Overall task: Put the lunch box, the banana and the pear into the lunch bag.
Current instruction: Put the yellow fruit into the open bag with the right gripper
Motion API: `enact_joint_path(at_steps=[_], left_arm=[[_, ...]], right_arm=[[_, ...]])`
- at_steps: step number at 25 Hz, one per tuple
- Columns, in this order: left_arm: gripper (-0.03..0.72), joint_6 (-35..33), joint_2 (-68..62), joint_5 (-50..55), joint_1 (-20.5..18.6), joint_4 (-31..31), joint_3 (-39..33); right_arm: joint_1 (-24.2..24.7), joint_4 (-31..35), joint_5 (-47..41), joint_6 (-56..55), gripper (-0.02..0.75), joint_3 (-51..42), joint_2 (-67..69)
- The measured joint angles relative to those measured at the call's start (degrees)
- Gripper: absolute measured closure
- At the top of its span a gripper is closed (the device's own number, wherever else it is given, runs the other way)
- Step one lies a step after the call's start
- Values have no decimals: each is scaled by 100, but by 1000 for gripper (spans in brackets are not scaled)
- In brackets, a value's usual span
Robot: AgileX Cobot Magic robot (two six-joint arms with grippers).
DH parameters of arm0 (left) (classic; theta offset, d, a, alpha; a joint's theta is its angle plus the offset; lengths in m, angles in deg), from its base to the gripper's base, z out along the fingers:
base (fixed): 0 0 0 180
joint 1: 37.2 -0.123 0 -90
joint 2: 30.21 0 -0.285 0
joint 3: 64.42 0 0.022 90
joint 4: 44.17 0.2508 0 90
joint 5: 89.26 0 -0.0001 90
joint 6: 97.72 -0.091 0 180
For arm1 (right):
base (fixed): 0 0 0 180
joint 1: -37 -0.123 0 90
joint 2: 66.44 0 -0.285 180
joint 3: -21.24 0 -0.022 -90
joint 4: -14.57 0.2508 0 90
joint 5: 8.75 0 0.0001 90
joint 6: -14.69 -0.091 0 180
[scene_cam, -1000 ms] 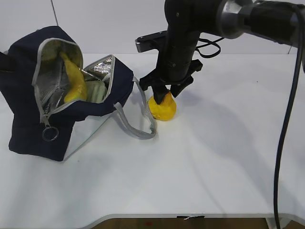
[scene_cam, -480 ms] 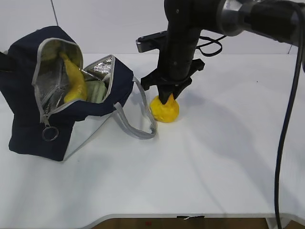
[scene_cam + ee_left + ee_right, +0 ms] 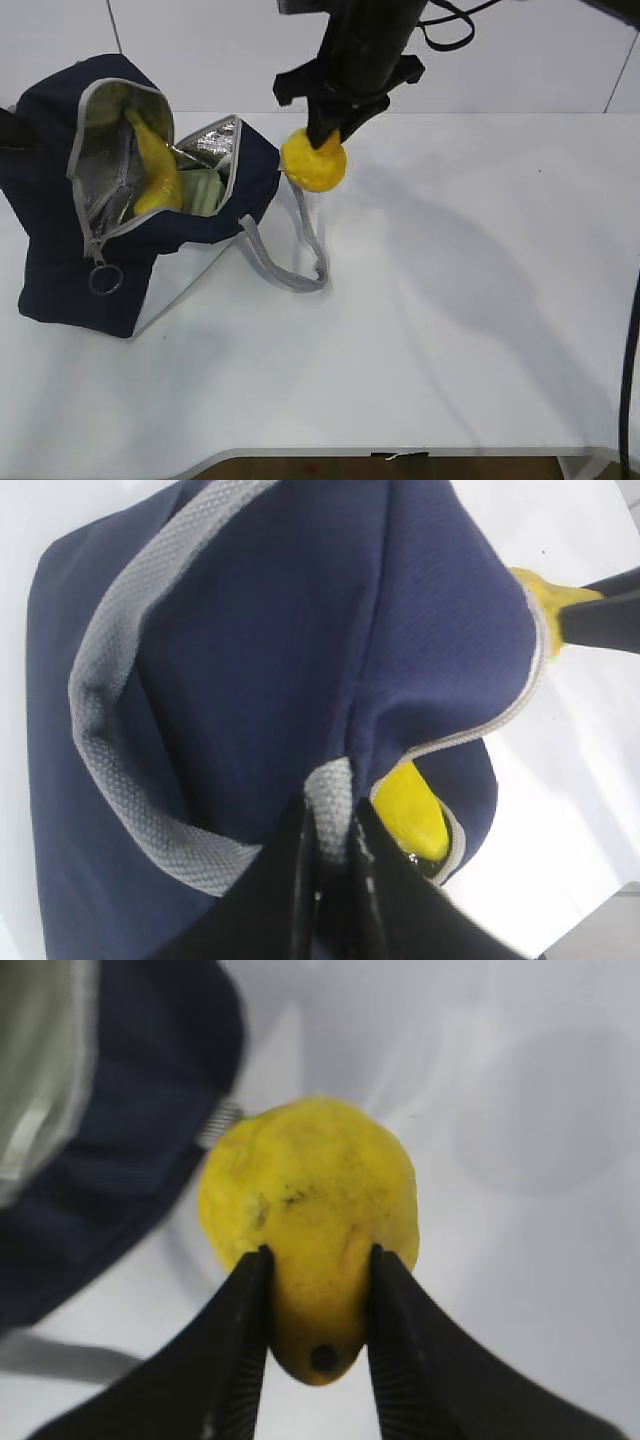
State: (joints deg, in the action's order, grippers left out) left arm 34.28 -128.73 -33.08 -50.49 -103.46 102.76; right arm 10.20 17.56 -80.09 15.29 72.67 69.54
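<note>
Above white table [image 3: 450,330], right fingers [image 3: 240,1340] pinch pear [image 3: 310,1225].

Right gripper [image 3: 315,1305] points downward from a raised arm, fingers clamped on the pear [image 3: 310,1230] (held aloft). Left gripper [image 3: 330,845] pinches the lunch bag [image 3: 250,660] handle.

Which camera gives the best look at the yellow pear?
The right wrist view: the pear sits large in the middle of the frame, pinched at its narrow end between the right gripper fingers. The exterior view shows it small, lifted off the table beside the lunch bag. The left wrist view catches only a yellow sliver.
</note>
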Motion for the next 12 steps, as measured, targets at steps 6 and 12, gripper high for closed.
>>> enact_joint_path(at_steps=[6, 12], left_arm=[[665, 12, 0, -24, 0, -34, 0], [665, 12, 0, -24, 0, -46, 0]], right_arm=[[9, 2019, -10, 464, 497, 37, -247], [9, 3762, -12, 1189, 497, 46, -163]])
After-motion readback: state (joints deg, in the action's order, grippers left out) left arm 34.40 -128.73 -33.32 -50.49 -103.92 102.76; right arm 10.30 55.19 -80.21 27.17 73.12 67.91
